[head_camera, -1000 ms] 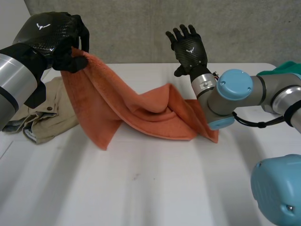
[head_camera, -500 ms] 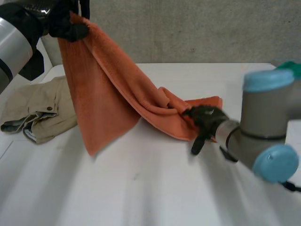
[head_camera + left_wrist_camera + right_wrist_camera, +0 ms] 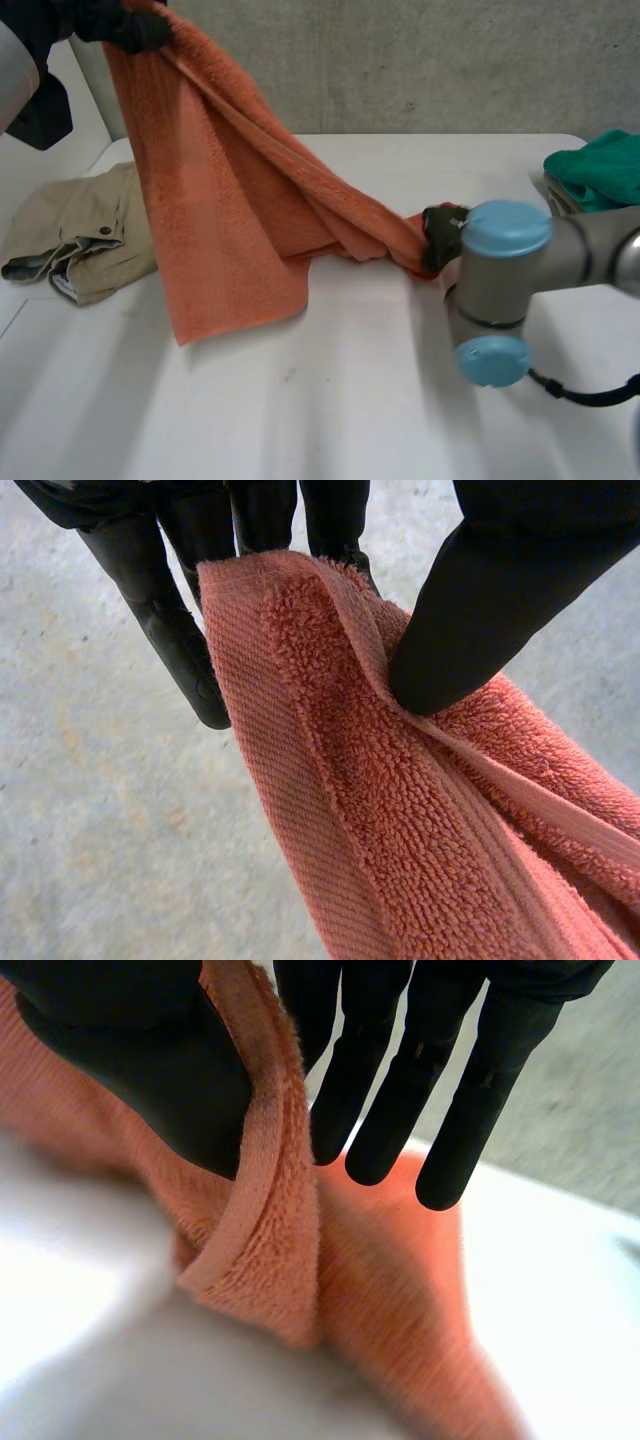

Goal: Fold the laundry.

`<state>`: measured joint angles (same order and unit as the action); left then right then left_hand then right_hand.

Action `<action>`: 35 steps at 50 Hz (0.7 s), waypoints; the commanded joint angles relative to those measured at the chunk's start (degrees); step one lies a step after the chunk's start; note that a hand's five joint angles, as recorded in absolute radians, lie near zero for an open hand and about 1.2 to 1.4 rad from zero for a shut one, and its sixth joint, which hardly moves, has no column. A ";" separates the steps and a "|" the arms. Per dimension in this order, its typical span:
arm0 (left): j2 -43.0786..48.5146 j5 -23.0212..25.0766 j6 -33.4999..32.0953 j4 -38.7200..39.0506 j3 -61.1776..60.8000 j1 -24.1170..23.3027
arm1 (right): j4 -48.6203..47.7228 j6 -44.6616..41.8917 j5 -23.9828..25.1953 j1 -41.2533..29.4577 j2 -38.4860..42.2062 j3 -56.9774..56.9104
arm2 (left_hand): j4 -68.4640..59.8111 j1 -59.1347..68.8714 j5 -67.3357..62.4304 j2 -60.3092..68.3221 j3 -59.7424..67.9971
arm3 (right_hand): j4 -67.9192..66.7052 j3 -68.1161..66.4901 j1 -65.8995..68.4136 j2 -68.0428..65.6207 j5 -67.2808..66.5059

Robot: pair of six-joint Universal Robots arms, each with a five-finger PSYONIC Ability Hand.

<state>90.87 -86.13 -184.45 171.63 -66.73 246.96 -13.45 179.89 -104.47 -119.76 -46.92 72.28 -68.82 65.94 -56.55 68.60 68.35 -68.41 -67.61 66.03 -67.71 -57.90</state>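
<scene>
grey wall at the back, white table in front of it, plain and matte. the orange towel is what's in play: one end is hoisted high, and it slopes down taut to its other end low over the table, with a loose corner hanging to about the tabletop. a beige garment lies crumpled just beside the towel's hanging part, and a green cloth sits well apart past its low end. my left hand has the high corner pinched between thumb and fingers, and my right hand has the low edge nipped under its thumb. i'd call this the spreading-out step, no fold made yet. next i reckon i need to stretch the ends apart and lay it flat, clear of the beige pile.
</scene>
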 commanded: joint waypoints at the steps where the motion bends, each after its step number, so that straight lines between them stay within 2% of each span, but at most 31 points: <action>1: 0.36 1.05 0.06 0.02 -3.31 3.62 | -2.55 -4.10 9.62 6.90 -11.61 6.72 | -11.18 14.06 -13.45 11.40 11.65 | -11.59 -12.39 13.97 -12.29 -12.10; 2: 0.62 1.40 0.06 -0.07 -4.71 4.23 | -2.46 -5.94 12.33 8.65 -13.71 7.60 | -11.18 14.06 -13.45 11.40 11.65 | -11.59 -12.39 13.97 -12.29 -12.10; 6: 2.38 2.54 -0.64 -0.07 -9.36 5.81 | 0.25 -13.39 18.14 12.78 -18.89 8.05 | -11.18 14.06 -13.45 11.40 11.65 | -11.59 -12.39 13.97 -12.29 -12.10; 9: 4.05 3.95 -1.87 -0.51 -11.48 6.96 | 4.38 -19.65 20.44 15.69 -23.12 7.61 | -11.18 14.06 -13.45 11.40 11.65 | -11.59 -12.39 13.97 -12.29 -12.10; 13: 10.10 7.81 -7.65 -1.03 -13.42 8.80 | 15.51 -32.46 24.47 20.08 -30.23 3.67 | -11.18 14.06 -13.45 11.40 11.65 | -11.59 -12.39 13.97 -12.29 -12.10; 16: 13.27 9.49 -11.18 -3.40 -13.69 8.90 | 22.65 -37.15 26.24 20.71 -31.31 0.77 | -11.18 14.06 -13.45 11.40 11.65 | -11.59 -12.39 13.97 -12.29 -12.10; 21: 21.70 10.46 -17.24 -9.29 -10.45 7.49 | 41.87 -46.27 27.92 20.88 -27.54 -3.98 | -11.18 14.06 -13.45 11.40 11.65 | -11.59 -12.39 13.97 -12.29 -12.10; 24: 25.66 9.32 -19.09 -10.18 -7.46 7.14 | 47.53 -51.64 27.48 21.24 -23.76 -5.22 | -11.18 14.06 -13.45 11.40 11.65 | -11.59 -12.39 13.97 -12.29 -12.10; 26: 29.36 7.48 -20.15 -10.18 -3.51 6.87 | 48.34 -55.78 26.43 21.33 -19.37 -7.15 | -11.18 14.06 -13.45 11.40 11.65 | -11.59 -12.39 13.97 -12.29 -12.10; 29: 33.92 5.28 -20.59 -10.35 3.24 6.52 | 47.03 -57.20 24.06 20.63 -14.80 -9.87 | -11.18 14.06 -13.45 11.40 11.65 | -11.59 -12.39 13.97 -12.29 -12.10; 35: 39.29 6.15 -19.28 -9.04 18.02 4.50 | 39.92 -54.30 22.03 18.60 -7.15 -16.72 | -11.18 14.06 -13.45 11.40 11.65 | -11.59 -12.39 13.97 -12.29 -12.10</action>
<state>125.38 -80.21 -204.92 161.22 -61.72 253.06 33.62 123.24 -80.30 -99.39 -61.23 61.57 -68.82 65.94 -56.55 68.61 68.35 -68.63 -68.00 66.03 -67.71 -57.94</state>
